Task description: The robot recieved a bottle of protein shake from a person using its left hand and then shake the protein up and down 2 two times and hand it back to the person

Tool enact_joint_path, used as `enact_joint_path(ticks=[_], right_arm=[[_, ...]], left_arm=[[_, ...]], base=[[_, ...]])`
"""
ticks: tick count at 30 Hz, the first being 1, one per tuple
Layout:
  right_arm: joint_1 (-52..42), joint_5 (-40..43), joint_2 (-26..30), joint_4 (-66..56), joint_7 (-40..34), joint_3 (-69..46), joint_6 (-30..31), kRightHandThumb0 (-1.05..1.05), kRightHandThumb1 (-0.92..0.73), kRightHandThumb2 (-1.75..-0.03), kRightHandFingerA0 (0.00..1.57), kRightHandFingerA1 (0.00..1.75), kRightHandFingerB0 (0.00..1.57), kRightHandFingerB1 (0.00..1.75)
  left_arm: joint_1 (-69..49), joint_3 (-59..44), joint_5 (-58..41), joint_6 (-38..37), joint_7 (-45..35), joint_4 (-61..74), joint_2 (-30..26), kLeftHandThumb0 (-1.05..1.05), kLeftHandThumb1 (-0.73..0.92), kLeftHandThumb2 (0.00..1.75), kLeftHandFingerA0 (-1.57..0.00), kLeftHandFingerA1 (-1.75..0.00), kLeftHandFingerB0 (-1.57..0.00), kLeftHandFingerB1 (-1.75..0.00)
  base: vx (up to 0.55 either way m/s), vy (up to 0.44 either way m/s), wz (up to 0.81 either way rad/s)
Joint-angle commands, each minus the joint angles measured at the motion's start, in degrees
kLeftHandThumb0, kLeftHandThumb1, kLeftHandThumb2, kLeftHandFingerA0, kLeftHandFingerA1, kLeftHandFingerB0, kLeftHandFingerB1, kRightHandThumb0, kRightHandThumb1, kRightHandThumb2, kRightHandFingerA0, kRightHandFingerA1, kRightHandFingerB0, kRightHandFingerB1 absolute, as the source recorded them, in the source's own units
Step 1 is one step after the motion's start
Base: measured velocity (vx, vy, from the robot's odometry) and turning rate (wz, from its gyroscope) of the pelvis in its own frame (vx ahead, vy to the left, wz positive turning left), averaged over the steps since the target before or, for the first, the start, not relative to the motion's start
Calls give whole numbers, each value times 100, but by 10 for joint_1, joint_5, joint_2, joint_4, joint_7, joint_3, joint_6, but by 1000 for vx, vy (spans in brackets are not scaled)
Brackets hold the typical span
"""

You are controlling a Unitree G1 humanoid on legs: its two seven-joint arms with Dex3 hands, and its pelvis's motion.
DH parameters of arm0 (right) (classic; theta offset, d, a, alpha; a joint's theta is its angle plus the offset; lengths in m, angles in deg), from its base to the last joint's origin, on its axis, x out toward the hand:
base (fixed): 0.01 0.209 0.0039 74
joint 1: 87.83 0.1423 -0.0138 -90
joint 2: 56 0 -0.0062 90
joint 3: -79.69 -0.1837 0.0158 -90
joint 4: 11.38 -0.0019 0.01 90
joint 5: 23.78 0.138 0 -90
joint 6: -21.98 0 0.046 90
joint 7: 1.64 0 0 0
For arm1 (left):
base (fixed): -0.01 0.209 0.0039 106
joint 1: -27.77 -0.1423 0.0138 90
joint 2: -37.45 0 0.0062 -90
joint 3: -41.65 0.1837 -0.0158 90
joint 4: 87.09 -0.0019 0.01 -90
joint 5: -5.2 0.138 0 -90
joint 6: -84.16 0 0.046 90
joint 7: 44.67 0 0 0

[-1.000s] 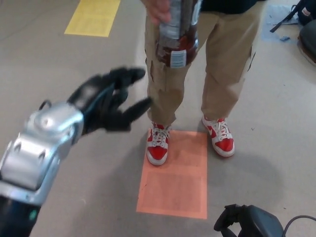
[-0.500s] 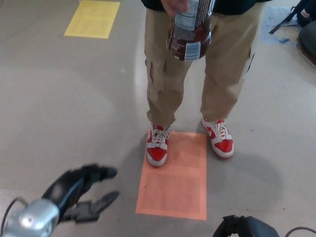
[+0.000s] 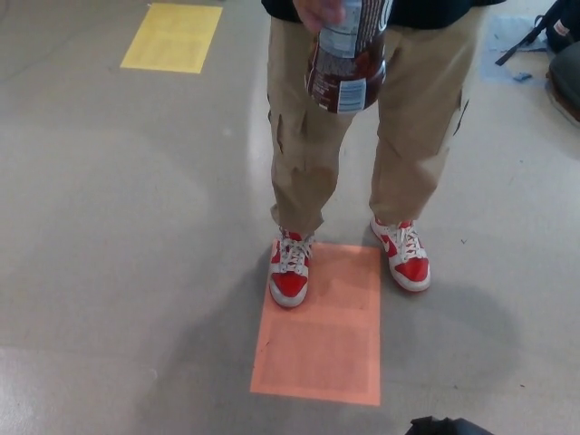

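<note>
Bottle: one protein shake bottle (image 3: pixel 347 59) was at 12 o'clock in the head view, top edge, held in front of the person's waist.
Holder: person's hand (image 3: pixel 319 13) gripped its upper part; bottle hung tilted slightly, dark contents with a white label low on it.
Robot hands: the left was out of the frame and only the top of the right showed; finger state could not be told.
Person: two legs in tan trousers (image 3: pixel 362 136), two red-and-white shoes (image 3: pixel 290 269).
Floor marks: one orange rectangle (image 3: pixel 322 331) at 6 o'clock, under the shoes' toes; one yellow rectangle (image 3: pixel 172 36) at 11 o'clock.
Lower edge: one dark object (image 3: pixel 449 426), partly cut off, the right hand.
</note>
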Motion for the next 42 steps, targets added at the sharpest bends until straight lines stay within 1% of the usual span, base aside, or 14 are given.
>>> enact_joint_path(ticks=[1,5,6,7,8,9,15,19,27,29,33,34,35,42], right_arm=[[7,15,12,-2,-14,-17,-13,-45,-47,-117,103,100,95,85],[58,25,21,-3,-3,-33,-5,-45,-49,-115,103,98,95,83],[72,25,23,-3,-2,-36,-1,-46,-51,-113,103,100,94,85],[84,28,25,-3,3,-41,4,-45,-49,-117,99,91,97,79],[91,32,26,-3,9,-45,7,-45,-49,-117,99,91,97,79],[102,32,28,-4,9,-48,7,-45,-48,-117,99,89,98,79],[134,26,34,-2,10,-55,12,-43,-48,-118,107,105,96,88],[141,31,34,0,26,-64,10,-41,-42,-122,106,90,102,74],[152,25,33,2,33,-67,17,-41,-43,-120,105,88,100,74],[160,24,35,2,35,-68,18,-43,-47,-117,98,93,95,85],[162,25,34,4,39,-69,25,-42,-45,-118,104,94,99,77],[164,26,32,4,41,-70,26,-44,-47,-116,104,100,95,85],[165,26,32,3,42,-70,27,-45,-47,-117,104,100,95,83],[179,30,36,3,44,-73,27,-43,-46,-118,99,96,95,87]], left_arm=[[20,55,181,-277,258,-165,-39,-37,64,59,-55,-39,-29,-32],[92,51,169,-288,245,-210,-24,-39,62,58,-53,-38,-20,-29],[112,48,162,-296,236,-223,-21,-43,60,65,-51,-42,-17,-32],[126,45,156,-304,228,-234,-18,-31,42,89,-42,-61,0,-43],[136,44,152,-310,223,-242,-16,-31,42,89,-42,-61,0,-43],[150,42,147,-312,215,-248,-14,-40,58,57,-52,-38,-14,-28],[189,31,131,-323,192,-274,-4,-38,56,58,-50,-38,-10,-24],[210,42,145,-326,200,-301,-2,-51,49,74,-41,-47,-5,-23],[258,60,170,-350,198,-361,1,-51,51,82,-31,-48,0,-23],[275,67,181,-352,204,-377,2,-53,52,82,-29,-47,0,-21],[289,81,204,-352,228,-401,7,-50,68,61,-34,-34,0,-20],[289,71,192,-362,224,-404,8,-49,67,60,-33,-33,0,-23],[290,59,180,-371,218,-409,13,-54,51,82,-27,-47,0,-22],[305,-4,145,-404,189,-432,31,-50,47,80,-26,-47,0,-22]], base=[[0,0,0],[0,0,0],[0,0,0],[0,0,0],[0,0,0],[0,0,0],[0,0,0],[0,0,0],[0,0,0],[0,0,0],[0,0,0],[0,0,0],[0,0,0],[0,0,0]])
